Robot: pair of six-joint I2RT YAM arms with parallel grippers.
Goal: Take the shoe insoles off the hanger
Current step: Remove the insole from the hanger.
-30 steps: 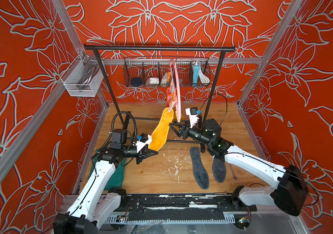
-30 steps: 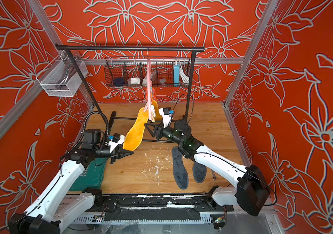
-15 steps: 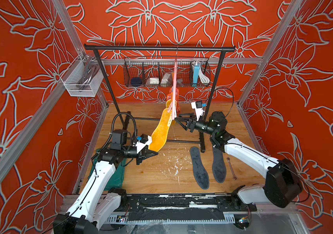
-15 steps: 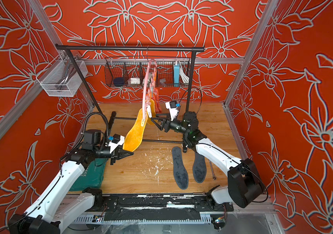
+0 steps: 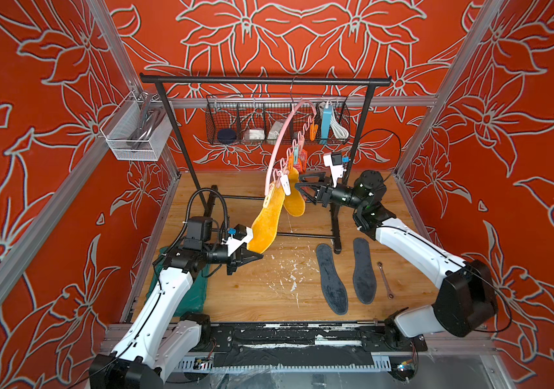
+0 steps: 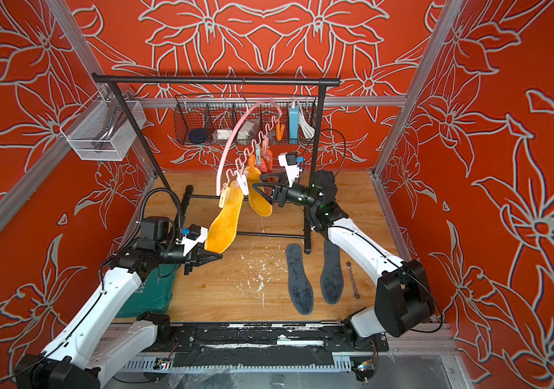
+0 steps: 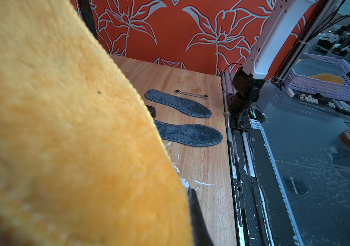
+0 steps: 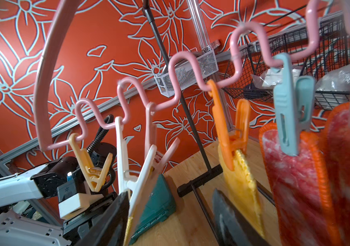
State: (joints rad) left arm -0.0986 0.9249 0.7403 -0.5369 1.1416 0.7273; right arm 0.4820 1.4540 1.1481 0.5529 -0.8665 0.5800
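Mustard-yellow fuzzy fabric insole (image 5: 268, 219) hangs slantwise from the thin pink plastic hanger (image 5: 277, 148). Its long axis runs down toward the left edge of the wooden bench (image 5: 252, 289), and the closed left gripper (image 5: 252, 257) pinches its low end. Its white plastic clothespin (image 8: 140, 181) hangs just left of the parted jaws of the right gripper (image 5: 299, 189). Two dark grey insoles (image 5: 332, 279) lie flat front-right.

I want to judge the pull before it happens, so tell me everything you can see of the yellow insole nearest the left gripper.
The yellow insole is a flat, foot-shaped pad of fuzzy mustard pile with one tiny dark speck. It hangs on a slant: its top end is clipped to the tilted pink hanger, and its lower end is pinched in the shut left gripper.
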